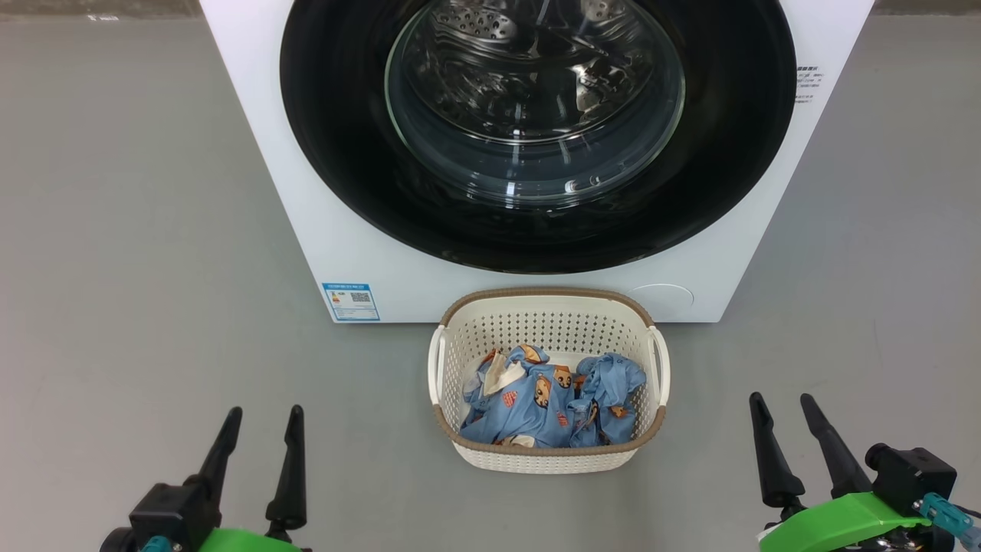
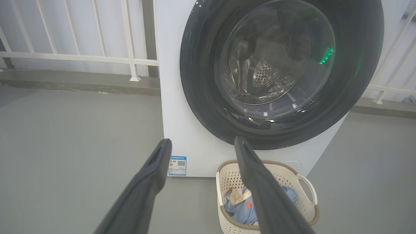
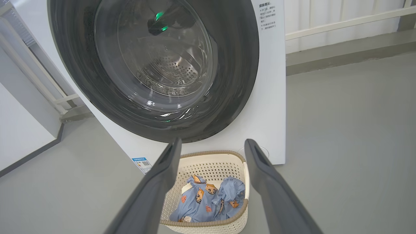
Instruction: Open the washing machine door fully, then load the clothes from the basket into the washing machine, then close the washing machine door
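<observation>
While the left pincer (image 1: 264,412) and the right pincer (image 1: 782,399) both stand spread wide with nothing between their fingers, the door (image 1: 536,115) sits shut on the washing machine (image 1: 368,261), ahead of them and between them. It looks rigid, glossy and slippery, and probably weighty on its hinge. No handle shows, so its outer edge seems the place to hook. The basket (image 1: 546,294) rests on the floor between the pincers, slightly ahead, well apart from each. The clothes (image 1: 548,399) inside look soft, light and limp, so pinching a raised fold should work.
</observation>
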You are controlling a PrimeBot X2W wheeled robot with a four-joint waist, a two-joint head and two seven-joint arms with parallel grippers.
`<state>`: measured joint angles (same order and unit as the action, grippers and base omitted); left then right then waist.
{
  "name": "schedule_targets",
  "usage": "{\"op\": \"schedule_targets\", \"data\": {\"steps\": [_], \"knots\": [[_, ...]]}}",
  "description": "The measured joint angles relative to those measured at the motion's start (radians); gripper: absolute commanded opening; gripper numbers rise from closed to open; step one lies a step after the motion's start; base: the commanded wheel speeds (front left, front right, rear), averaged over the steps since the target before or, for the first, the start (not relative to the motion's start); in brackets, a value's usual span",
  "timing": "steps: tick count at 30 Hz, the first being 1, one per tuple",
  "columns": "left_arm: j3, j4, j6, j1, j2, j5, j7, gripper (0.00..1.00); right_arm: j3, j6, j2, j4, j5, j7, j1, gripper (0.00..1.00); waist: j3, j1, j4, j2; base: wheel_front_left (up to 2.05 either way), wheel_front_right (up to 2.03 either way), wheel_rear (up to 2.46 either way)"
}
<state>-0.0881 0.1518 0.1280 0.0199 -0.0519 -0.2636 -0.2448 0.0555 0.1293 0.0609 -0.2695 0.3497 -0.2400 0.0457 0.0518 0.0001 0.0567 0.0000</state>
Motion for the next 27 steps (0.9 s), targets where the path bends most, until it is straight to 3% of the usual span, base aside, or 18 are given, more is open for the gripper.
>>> {"op": "schedule_targets", "data": {"steps": [20,27], "knots": [[0.013,0.037,0.000,0.001,-0.003,0.022,-0.008,1.00,0.055,0.000,-0.014,0.008,-0.041,-0.010,-0.026,1.00,-0.002,-0.0001,-0.003,0.0000,0.00,0.00,0.00],[0.030,0.062,0.000,0.010,-0.004,0.093,-0.008,1.00,0.055,0.000,-0.017,0.008,-0.040,-0.010,-0.026,1.00,-0.001,0.0000,-0.006,0.0000,0.20,0.22,-0.42]]}}
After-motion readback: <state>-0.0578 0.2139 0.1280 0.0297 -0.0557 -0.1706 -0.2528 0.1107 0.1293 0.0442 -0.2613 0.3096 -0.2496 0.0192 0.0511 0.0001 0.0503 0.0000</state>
